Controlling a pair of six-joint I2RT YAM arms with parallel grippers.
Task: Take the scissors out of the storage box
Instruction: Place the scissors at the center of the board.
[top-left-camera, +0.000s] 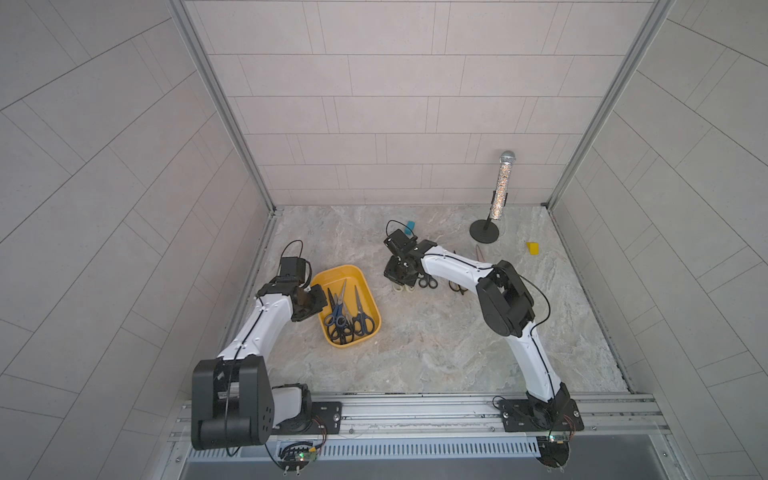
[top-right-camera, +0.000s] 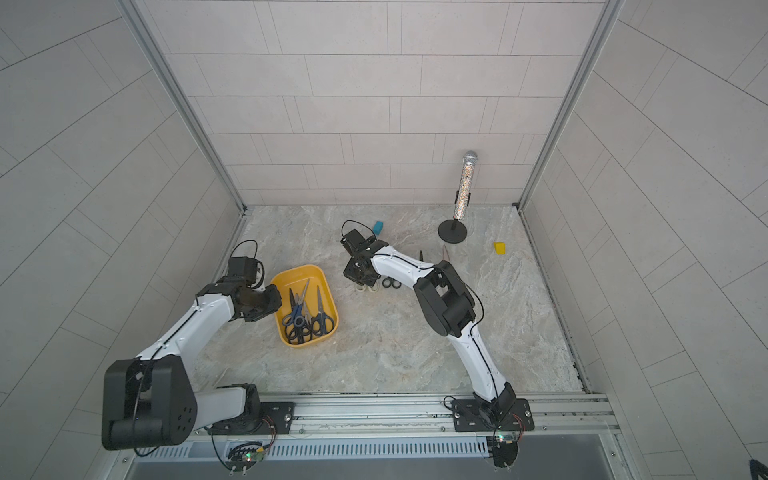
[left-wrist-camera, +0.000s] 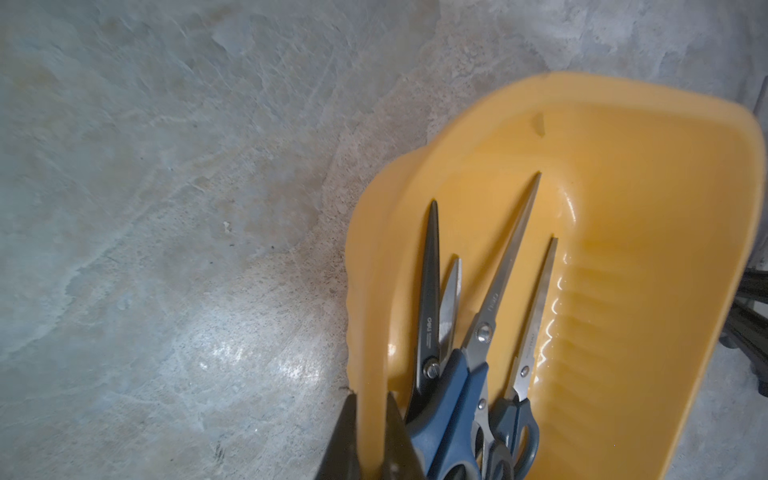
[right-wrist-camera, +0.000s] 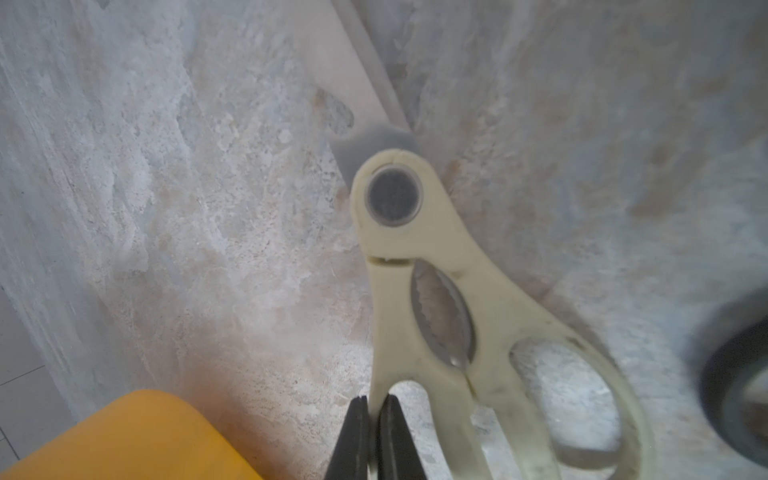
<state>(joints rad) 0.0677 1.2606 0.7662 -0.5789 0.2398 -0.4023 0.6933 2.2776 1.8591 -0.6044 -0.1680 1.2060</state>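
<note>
From where I stood, the mustard storage box (top-left-camera: 347, 275) sat left of centre in both top views on the marbled tabletop (top-left-camera: 415, 357). Its long axis ran up the frame, leaning slightly left at the top. A bunch of scissors (top-left-camera: 343, 318) lay inside along that axis, handles crowded at the box's lower end and blades pointing toward the top of the frame. They overlapped too much for a sure count. The left pincer (left-wrist-camera: 372, 411) was clenched on the box's long left wall, one finger on each side of the rim. From above, its own wrist hid it. The right pincer (right-wrist-camera: 374, 405) was clenched on one handle loop of a cream-handled pair (right-wrist-camera: 419, 257). This pair was outside the box, to the right of it near the frame's centre. Its blade ran straight away from the pincer and was blurred, and from above only the cream loops peeped out under the wrist. I could not tell whether it rested on the tabletop or hung just above. Just right of it lay a black-handled pair (top-left-camera: 428, 282). A dark pair (top-left-camera: 457, 287) and a pale pink pair (top-left-camera: 480, 252) lay further right, both mostly covered by the right forearm. A glittery microphone on a stand (top-left-camera: 500, 187) stood in the upper right, with a yellow block (top-left-camera: 532, 248) near it. A teal block (top-left-camera: 410, 226) lay just above the right wrist.
</note>
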